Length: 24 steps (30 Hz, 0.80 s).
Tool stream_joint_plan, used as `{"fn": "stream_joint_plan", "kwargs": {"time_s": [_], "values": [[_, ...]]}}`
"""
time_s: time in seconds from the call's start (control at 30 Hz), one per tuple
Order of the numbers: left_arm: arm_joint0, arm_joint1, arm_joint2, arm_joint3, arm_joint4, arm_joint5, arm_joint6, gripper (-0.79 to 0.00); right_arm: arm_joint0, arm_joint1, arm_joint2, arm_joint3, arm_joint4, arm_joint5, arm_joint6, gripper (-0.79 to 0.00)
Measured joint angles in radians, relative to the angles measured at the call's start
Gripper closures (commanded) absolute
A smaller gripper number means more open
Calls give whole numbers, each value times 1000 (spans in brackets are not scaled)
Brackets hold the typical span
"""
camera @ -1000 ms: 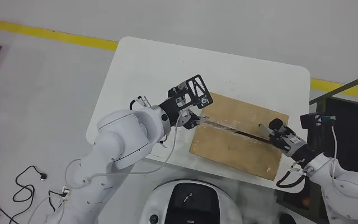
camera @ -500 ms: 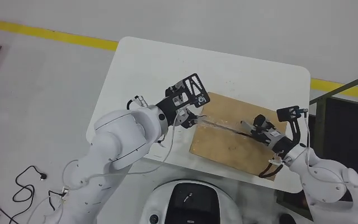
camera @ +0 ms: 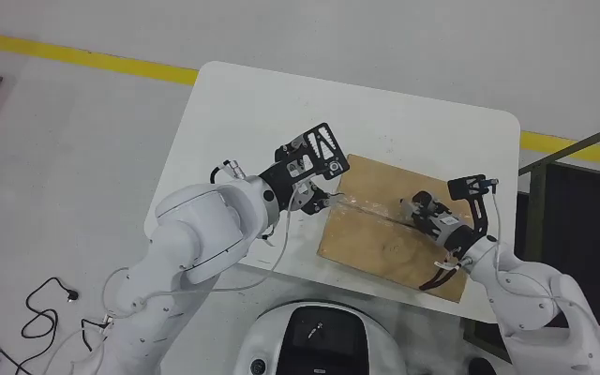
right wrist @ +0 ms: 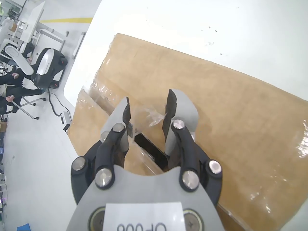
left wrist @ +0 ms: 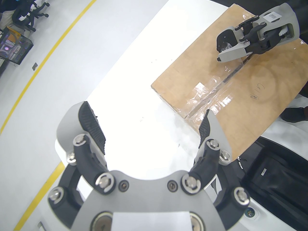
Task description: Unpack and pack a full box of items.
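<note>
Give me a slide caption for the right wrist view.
Open right gripper straddling crumpled clear tape at the seam of the cardboard box.

white table (camera: 262, 122); yellow floor line (camera: 94, 58) beyond far edge

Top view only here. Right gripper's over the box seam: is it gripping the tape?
Observer: Right wrist view: the right gripper is open. Crumpled clear tape lies between its pads, apparently not clamped.
Operator: Seam open under it?
Observer: Yes, a dark gap shows between the box flaps right under the gripper.
Operator: Left gripper?
Observer: Left wrist view: left gripper is open and empty, one finger over the box's taped end, the other over bare table.
</note>
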Motion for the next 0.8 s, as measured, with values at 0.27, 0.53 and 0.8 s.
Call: {"fn": "stream_joint_plan", "kwargs": {"time_s": [0.27, 0.53, 0.8], "values": [[2, 4, 0, -1, -6, 1, 2, -785, -7, 0, 8, -11, -6, 6, -5, 0], [0, 8, 1, 2, -13, -1, 5, -785, -55, 1, 66, -52, 30, -6, -15, 0], [-7, 11, 7, 13, -20, -4, 14, -785, -108, 4, 121, -83, 43, -21, -13, 0]]}}
